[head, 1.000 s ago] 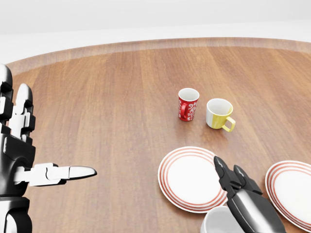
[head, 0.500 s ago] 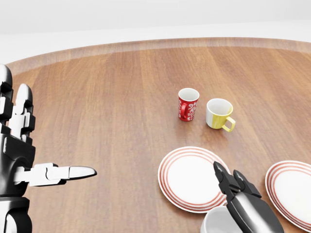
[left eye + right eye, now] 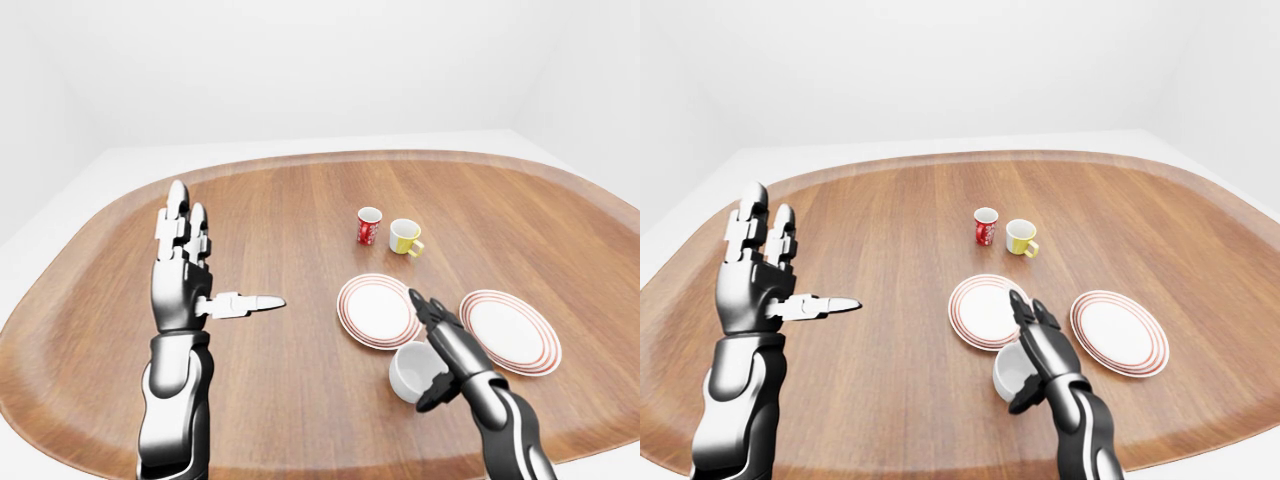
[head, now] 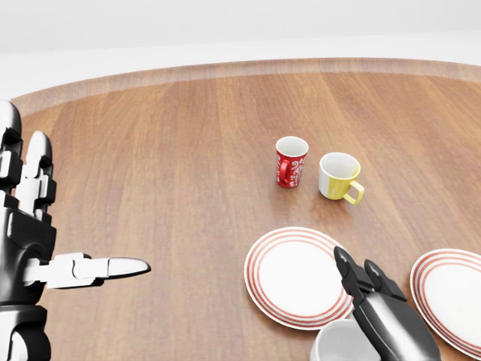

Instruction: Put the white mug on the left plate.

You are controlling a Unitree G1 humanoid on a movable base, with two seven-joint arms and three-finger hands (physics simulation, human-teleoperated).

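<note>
The white mug [image 3: 411,370] sits on the wooden table [image 3: 280,200], close to the table's near edge at the bottom of the left-eye view, just below the left plate [image 3: 378,309] and not on it. It appears upright, its mouth turned upward. In the head view only a slice of its rim shows at the bottom edge, and the rest is cut off. No handle can be made out in any view.

The right hand [image 3: 445,345] lies over the mug's right side. Its fingers [image 4: 352,272] stretch straight out toward the left plate, their tips reaching over that plate's lower right rim, while the dark thumb hangs down beside the mug's lower right. The fingers do not curl round the cup, so the hand reads as spread open against it rather than gripping. Whether the palm truly presses on the mug's wall is hidden by the hand itself.

The right plate [image 3: 511,331] lies beside the left one, apart from it, nearer the table's right edge; in the head view its right part is cut off. Toward the middle of the table stand a red mug [image 4: 290,161] and a yellow mug [image 4: 339,177], side by side and close, upright.

The left hand [image 3: 184,282] is raised over the table's left part, well away from everything, fingers upright and thumb pointing right, holding nothing.
</note>
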